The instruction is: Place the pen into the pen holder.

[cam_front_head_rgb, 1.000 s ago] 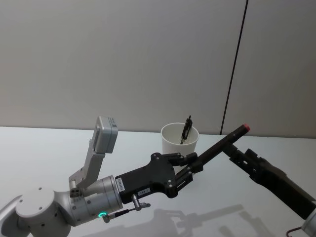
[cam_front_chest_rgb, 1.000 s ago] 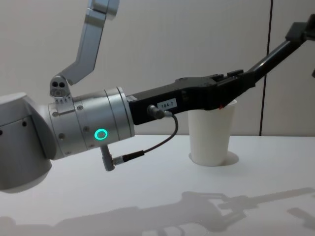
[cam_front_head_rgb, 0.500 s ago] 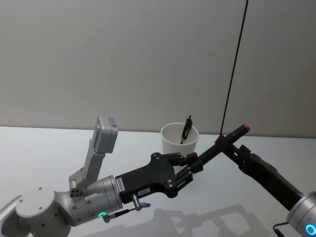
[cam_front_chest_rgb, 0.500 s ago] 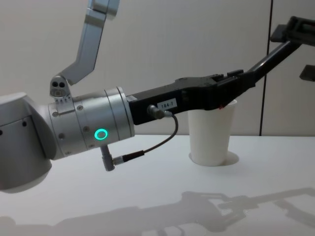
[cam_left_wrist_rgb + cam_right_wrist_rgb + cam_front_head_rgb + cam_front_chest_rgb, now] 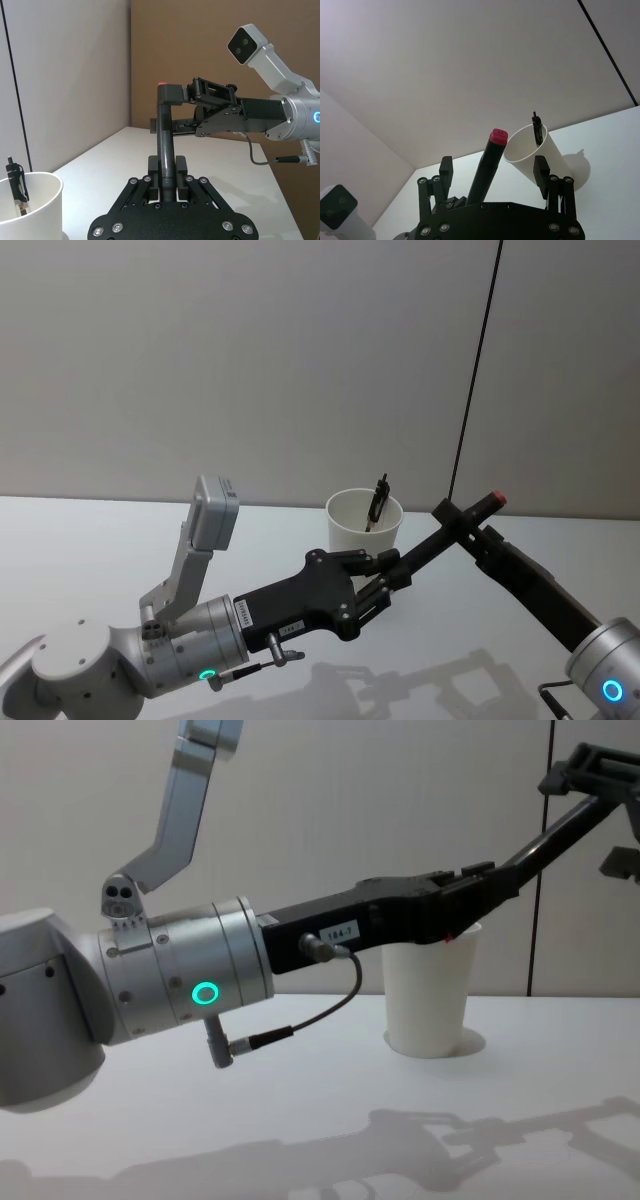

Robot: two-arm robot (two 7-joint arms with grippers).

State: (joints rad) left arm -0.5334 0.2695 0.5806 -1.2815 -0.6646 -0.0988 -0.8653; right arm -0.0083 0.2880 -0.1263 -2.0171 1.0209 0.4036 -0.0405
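The left hand is closed on the black pen, gripping it near its lower end. In the left wrist view the fingers press against the barrel from both sides.

This hand hovers above the desk just in front of the white paper cup. In the chest view it sits level with the rim of the cup.

From that grip the pen slants up and away, passing to the right of the cup. Its red-capped end is higher than the cup's rim, so the pen is outside the cup and held in the air.

The right hand is up beside the cup on its right, at the upper part of the pen just below the red cap. Its fingers are spread, one on each side of the barrel. In the right wrist view the pen runs up between the fingers with a clear gap on both sides. The chest view shows this hand above and to the right of the cup, with the pen reaching up into it.

The cup stands upright on the desk. Inside it a second pen, black with a clip, leans against the far right of the wall, its top poking above the rim.
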